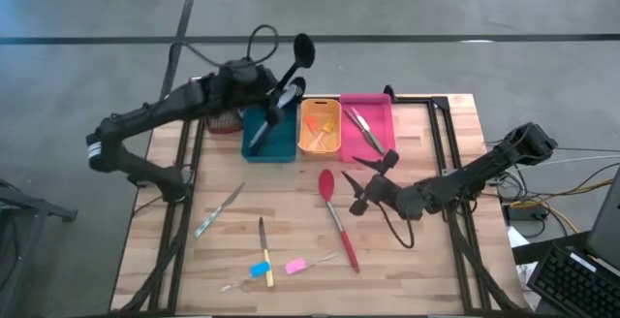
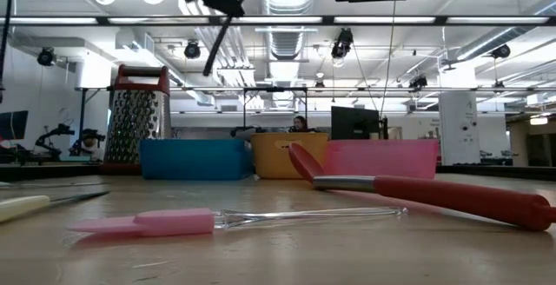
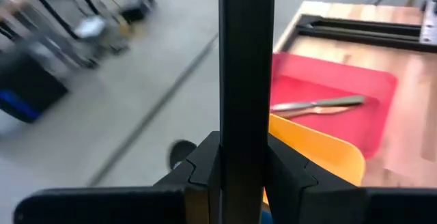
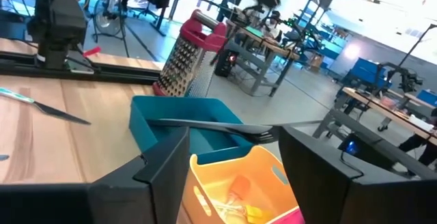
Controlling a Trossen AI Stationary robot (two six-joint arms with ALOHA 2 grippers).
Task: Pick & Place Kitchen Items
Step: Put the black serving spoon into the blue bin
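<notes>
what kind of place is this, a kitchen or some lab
Most likely a robotics lab or workshop, not a kitchen. The wooden slatted table stands on bare grey concrete floor, exposed ceiling ducts and strip lights run overhead, and metal-framed workbenches with equipment fill the room behind the metal box grater.

1. My left hand (image 1: 283, 98) is black, like the spoon (image 1: 302, 48) it holds.
2. Bins: teal (image 1: 283, 143), orange (image 1: 320, 148), pink (image 1: 378, 114).
3. The bench (image 1: 426, 270) is pale wood with faint plank lines.
4. The long spoon (image 1: 336, 216) is red.
5. The grater (image 2: 137, 115) is metal, dotted with holes, under a red top.
</notes>
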